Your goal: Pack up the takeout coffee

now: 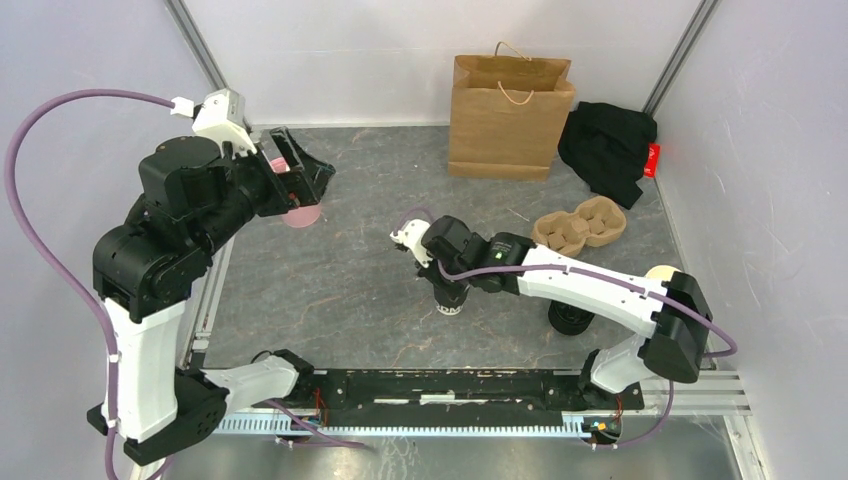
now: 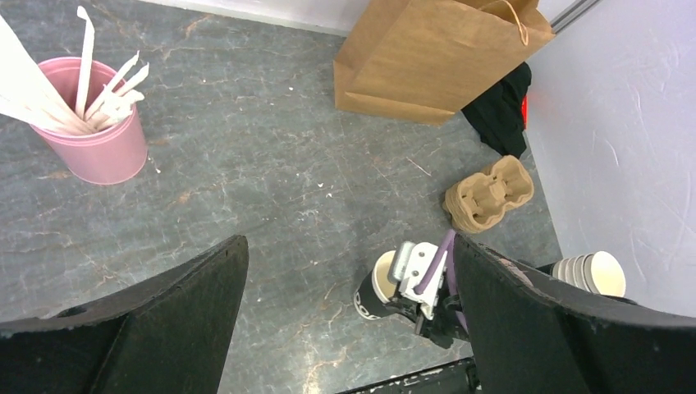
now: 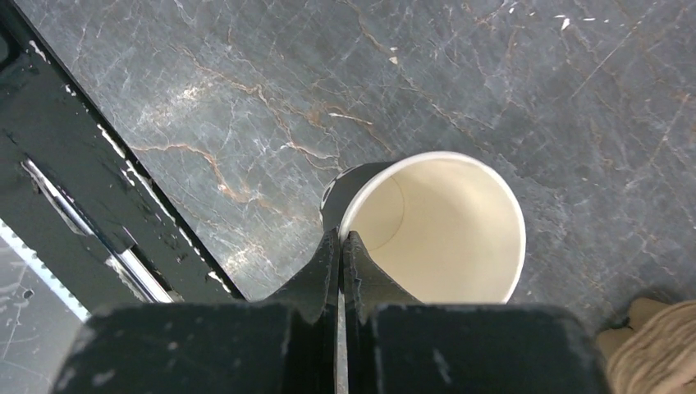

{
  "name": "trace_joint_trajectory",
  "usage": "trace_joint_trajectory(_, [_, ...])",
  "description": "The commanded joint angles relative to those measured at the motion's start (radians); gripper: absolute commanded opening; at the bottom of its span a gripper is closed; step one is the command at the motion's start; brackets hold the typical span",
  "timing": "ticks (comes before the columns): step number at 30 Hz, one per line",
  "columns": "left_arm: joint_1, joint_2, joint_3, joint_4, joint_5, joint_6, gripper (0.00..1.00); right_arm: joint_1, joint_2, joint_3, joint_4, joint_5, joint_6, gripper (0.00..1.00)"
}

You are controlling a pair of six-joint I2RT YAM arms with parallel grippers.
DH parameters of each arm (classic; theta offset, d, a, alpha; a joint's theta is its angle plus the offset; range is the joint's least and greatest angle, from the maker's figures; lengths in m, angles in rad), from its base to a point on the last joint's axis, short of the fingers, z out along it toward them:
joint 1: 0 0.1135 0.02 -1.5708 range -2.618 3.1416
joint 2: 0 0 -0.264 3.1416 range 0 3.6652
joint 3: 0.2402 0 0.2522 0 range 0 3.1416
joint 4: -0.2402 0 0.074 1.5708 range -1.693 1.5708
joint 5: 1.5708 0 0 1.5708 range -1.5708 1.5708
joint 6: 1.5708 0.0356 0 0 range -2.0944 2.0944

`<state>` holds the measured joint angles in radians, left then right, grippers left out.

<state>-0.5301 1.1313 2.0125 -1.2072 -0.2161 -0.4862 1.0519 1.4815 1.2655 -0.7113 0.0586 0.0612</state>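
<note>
A single dark-sided paper cup (image 1: 449, 302) stands on the grey table near the middle. It has no lid and its cream inside shows in the right wrist view (image 3: 435, 226) and in the left wrist view (image 2: 376, 289). No cup capped with a black dome lid is in view. My right gripper (image 1: 446, 288) is shut on the cup's rim (image 3: 341, 240), one finger inside the wall and one outside. My left gripper (image 1: 305, 175) is open and empty, raised at the far left, well away from the cup (image 2: 349, 245).
A brown paper bag (image 1: 508, 118) stands at the back. A cardboard cup carrier (image 1: 580, 225) lies to its right front. A stack of black lids (image 1: 571, 318) and a stack of lidless cups (image 1: 660, 272) sit under the right arm. A pink cup of stirrers (image 2: 94, 139) is far left. A black cloth (image 1: 610, 145) lies back right.
</note>
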Motion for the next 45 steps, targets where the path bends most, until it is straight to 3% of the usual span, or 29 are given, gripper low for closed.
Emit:
trace_joint_trajectory(1, [-0.002, 0.007, 0.050, -0.033, 0.001, -0.106, 1.00, 0.026, 0.007, -0.055, 0.106, 0.033, 0.072, 0.00])
trace_joint_trajectory(12, [-0.002, -0.023, -0.025, 0.015, 0.067, -0.207, 1.00, 0.157, 0.041, -0.121, 0.156, 0.150, 0.078, 0.00])
trace_joint_trajectory(13, [-0.002, -0.023, -0.022, 0.013, 0.065, -0.205, 1.00, 0.169, 0.042, -0.117, 0.151, 0.169, 0.082, 0.03])
trace_joint_trajectory(16, [-0.002, -0.028, -0.029, 0.010, 0.047, -0.212, 1.00, 0.190, 0.039, -0.061, 0.093, 0.184, 0.092, 0.26])
trace_joint_trajectory(20, [-0.002, -0.019, -0.031, 0.010, 0.059, -0.225, 1.00, 0.191, -0.053, 0.024, 0.004, 0.208, 0.137, 0.42])
trace_joint_trajectory(26, [-0.003, -0.002, -0.100, -0.008, 0.009, -0.182, 1.00, 0.181, -0.343, -0.118, 0.035, 0.300, 0.213, 0.64])
trace_joint_trajectory(31, [-0.001, 0.067, -0.157, -0.097, -0.118, -0.249, 1.00, 0.099, -0.526, -0.269, 0.037, 0.285, 0.287, 0.67])
trace_joint_trajectory(35, [0.018, 0.180, -0.154, -0.111, -0.177, -0.206, 1.00, 0.071, -0.548, -0.288, -0.017, 0.313, 0.254, 0.67])
trace_joint_trajectory(40, [0.134, 0.314, -0.115, -0.013, -0.129, -0.111, 1.00, 0.005, -0.502, -0.201, -0.136, 0.391, 0.208, 0.67])
trace_joint_trajectory(45, [0.212, 0.357, -0.147, 0.146, 0.023, -0.057, 1.00, -0.127, -0.463, -0.152, -0.075, 0.301, 0.135, 0.69])
